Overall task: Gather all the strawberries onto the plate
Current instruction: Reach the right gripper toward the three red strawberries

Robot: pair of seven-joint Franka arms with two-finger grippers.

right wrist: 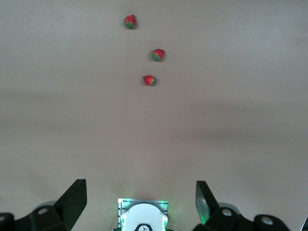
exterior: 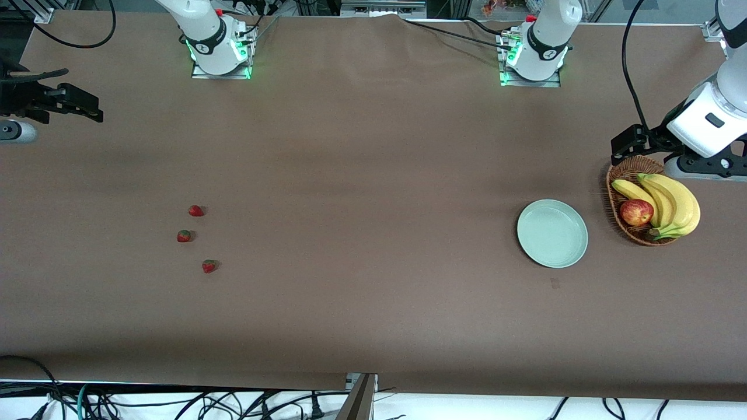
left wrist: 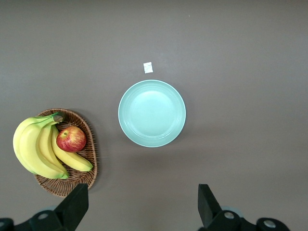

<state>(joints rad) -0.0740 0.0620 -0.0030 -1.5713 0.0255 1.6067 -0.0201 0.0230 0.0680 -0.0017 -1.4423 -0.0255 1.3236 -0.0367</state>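
Nearest the front camera lies a wide bare strip of brown table (exterior: 373,326), plenty of room along that edge. Then three strawberries (exterior: 184,235) sit loosely lined up toward the right arm's end, apart from one another, with open cloth all round. Toward the left arm's end rests the mint-green plate (exterior: 552,233), nothing on it, just beside the wicker basket (exterior: 615,201) with bananas (exterior: 671,204) and an apple (exterior: 636,212). The left gripper (left wrist: 144,204) hangs over the table by the basket, jaws spread wide, holding nothing. The right gripper (right wrist: 140,202) hovers at the table's end, spread wide and empty too. The left wrist view clearly catches a small white tag (left wrist: 148,67) close to the plate.
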